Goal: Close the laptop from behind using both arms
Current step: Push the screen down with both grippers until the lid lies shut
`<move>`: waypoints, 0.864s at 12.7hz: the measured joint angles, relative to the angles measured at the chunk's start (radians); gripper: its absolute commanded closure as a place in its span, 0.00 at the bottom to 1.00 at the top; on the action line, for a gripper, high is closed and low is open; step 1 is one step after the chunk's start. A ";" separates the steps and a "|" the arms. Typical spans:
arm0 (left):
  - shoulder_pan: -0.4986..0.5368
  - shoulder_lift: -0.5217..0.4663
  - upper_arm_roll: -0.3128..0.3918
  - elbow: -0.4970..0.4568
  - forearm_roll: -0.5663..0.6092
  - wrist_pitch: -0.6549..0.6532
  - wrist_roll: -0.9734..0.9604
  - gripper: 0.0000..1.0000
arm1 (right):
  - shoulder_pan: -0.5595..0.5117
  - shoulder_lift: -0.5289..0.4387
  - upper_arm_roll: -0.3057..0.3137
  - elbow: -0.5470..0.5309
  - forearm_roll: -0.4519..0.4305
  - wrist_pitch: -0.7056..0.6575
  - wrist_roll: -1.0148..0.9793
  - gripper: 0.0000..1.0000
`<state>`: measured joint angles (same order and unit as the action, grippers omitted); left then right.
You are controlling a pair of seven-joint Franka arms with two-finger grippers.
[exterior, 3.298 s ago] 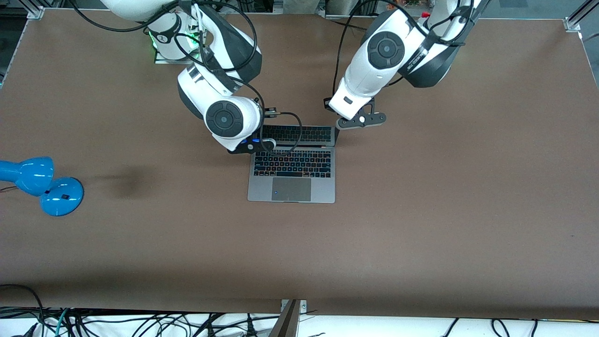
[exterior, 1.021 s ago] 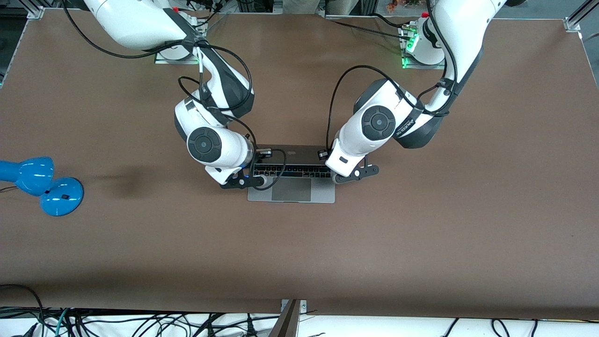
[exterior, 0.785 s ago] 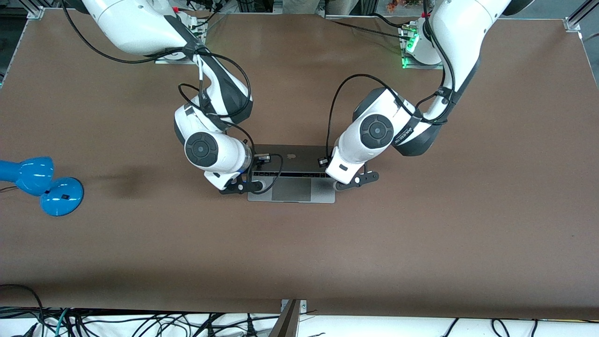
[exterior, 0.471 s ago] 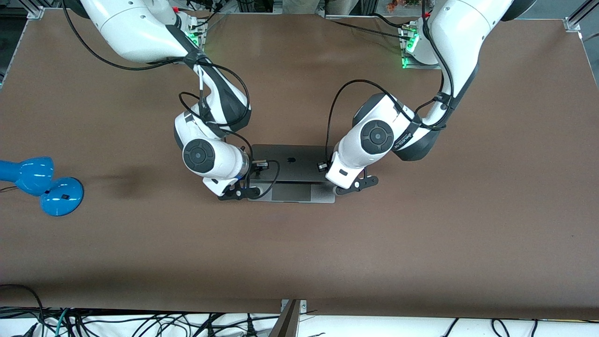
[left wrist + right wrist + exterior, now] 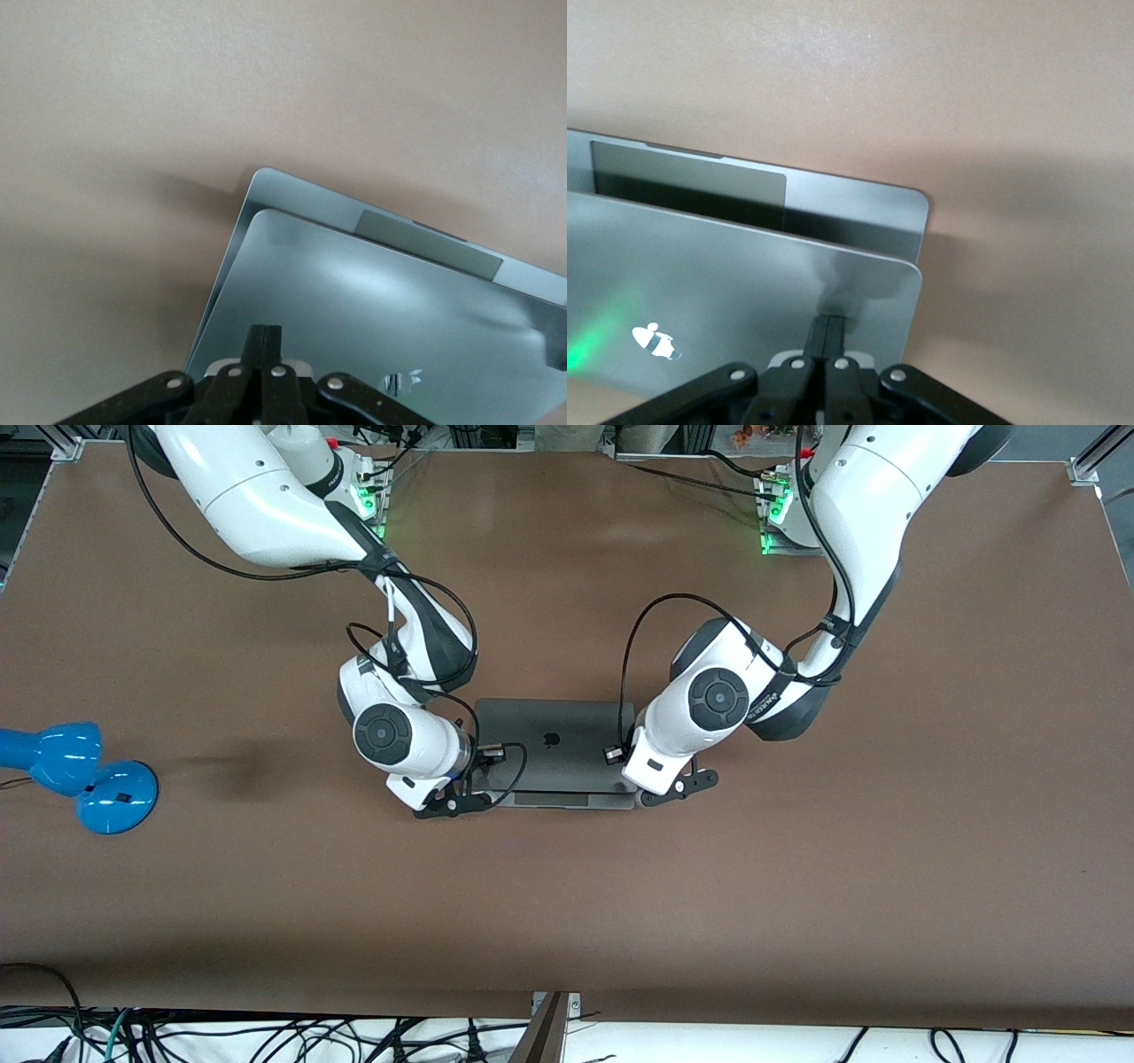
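The space-grey laptop (image 5: 567, 757) lies mid-table with its lid, black apple logo up, tilted low over the base. A thin strip of base and trackpad (image 5: 551, 800) still shows at the edge nearest the front camera. My right gripper (image 5: 461, 795) is shut, fingertips resting on the lid's corner toward the right arm's end; the right wrist view shows the fingertips (image 5: 827, 328) on the lid (image 5: 726, 283). My left gripper (image 5: 663, 786) is shut on nothing and rests on the other lid corner; the left wrist view shows its fingertips (image 5: 264, 341) on the lid (image 5: 381, 310).
A blue lamp (image 5: 80, 772) lies at the right arm's end of the brown table (image 5: 797, 886). Black cables loop from both wrists over the laptop's sides. Loose cables hang along the table edge nearest the front camera.
The lid has swung down from open to nearly flat, covering the keyboard. Both shut grippers have moved with it toward the front camera and lower.
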<state>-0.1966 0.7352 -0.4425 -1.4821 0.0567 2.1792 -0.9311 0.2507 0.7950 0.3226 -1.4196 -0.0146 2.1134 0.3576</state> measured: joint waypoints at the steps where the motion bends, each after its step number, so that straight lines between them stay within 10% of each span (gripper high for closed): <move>1: -0.012 0.008 0.015 0.000 0.000 0.014 0.000 1.00 | 0.000 0.008 -0.001 0.000 0.000 0.010 -0.015 1.00; 11: -0.112 0.132 0.121 0.075 0.000 0.099 0.000 1.00 | 0.000 0.035 -0.006 0.000 -0.002 0.047 -0.033 1.00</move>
<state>-0.3088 0.8672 -0.3213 -1.4071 0.0568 2.2785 -0.9311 0.2506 0.8302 0.3165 -1.4195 -0.0161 2.1609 0.3247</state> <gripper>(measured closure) 0.991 0.991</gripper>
